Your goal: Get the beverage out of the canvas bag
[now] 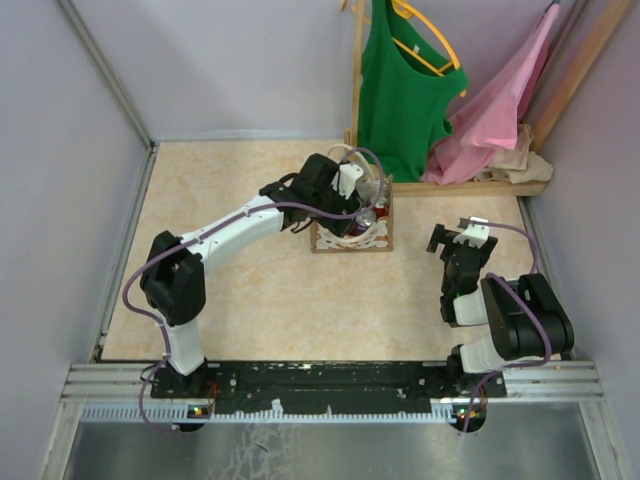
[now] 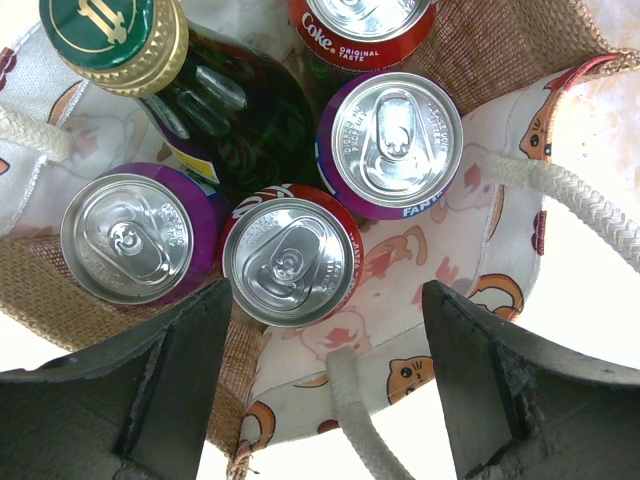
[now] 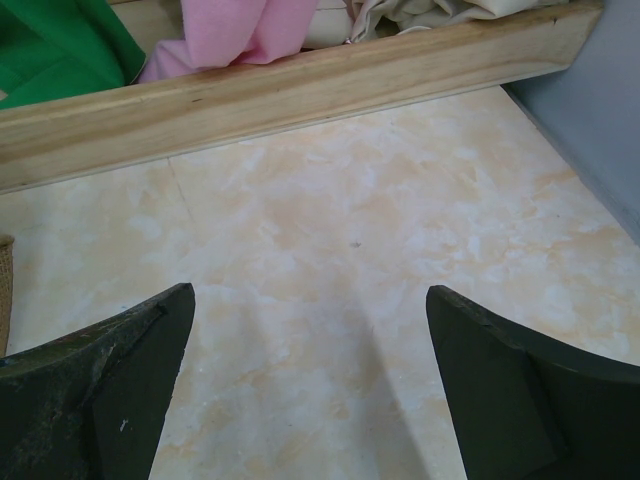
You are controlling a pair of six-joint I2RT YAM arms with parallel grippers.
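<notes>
The canvas bag (image 1: pixel 350 238) stands upright and open-mouthed on the surface, toward its far middle. Its outer wall is coarse beige weave, and the lining (image 2: pixel 480 225) is white with orange cats. White rope handles (image 2: pixel 575 200) flop over the rim. Packed upright inside are a dark bottle (image 2: pixel 205 105) with a green, gold-edged cap, a purple Fanta can (image 2: pixel 397 140), a second purple can (image 2: pixel 128 237), a Coke can (image 2: pixel 365 20) and another red can (image 2: pixel 290 262). All are unopened.

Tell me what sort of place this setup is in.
Probably a staged lab test cell, not a real home: plain grey walls box in a marble-patterned tabletop, the left arm and right arm are bolted to a metal rail, and a wooden rack holds a green top.
</notes>
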